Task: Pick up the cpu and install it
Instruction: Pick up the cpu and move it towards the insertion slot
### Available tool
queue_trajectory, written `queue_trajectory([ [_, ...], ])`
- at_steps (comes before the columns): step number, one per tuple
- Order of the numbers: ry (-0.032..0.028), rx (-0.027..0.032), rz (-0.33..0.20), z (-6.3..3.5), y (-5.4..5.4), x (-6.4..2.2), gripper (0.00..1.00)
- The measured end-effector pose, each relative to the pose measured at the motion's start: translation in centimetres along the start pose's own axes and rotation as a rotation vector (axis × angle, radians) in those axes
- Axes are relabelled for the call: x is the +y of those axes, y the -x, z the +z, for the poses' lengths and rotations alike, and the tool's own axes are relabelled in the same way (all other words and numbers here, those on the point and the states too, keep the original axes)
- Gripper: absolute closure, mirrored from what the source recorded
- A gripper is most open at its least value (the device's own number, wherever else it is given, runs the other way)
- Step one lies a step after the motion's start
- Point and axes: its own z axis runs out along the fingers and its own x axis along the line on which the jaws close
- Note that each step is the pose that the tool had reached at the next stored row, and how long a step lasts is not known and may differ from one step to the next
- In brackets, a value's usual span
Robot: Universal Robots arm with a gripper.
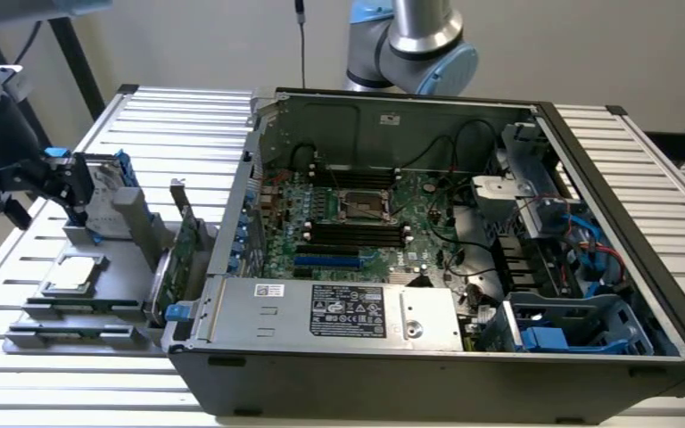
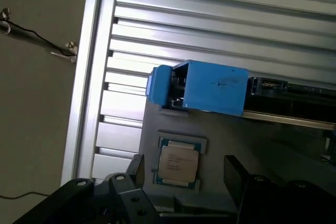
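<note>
Wrist view: we are hovering the gripper (image 2: pixel 185 167), jaws spread apart, with the cpu (image 2: pixel 178 162) lying centred beneath the gap.

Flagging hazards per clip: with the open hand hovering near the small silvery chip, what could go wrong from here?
The small flat silvery-grey cpu sits recessed in its grey holder; the open hand might catch the rim or grip it skewed. The blue-railed hard drive stands close by and could be bumped.
</note>
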Motion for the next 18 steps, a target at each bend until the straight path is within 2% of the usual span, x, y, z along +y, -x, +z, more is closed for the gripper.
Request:
queue_trajectory([
  [3, 0.0, -0.0011, 0.025, 0.53, -0.1, -0.08, 0.29],
  [10, 0.0001, -0.0014, 0.026, 1.77, -0.7, -0.99, 0.29],
  [18, 0.0001, -0.0023, 0.042, 3.14, -0.9, -2.09, 0.29],
])
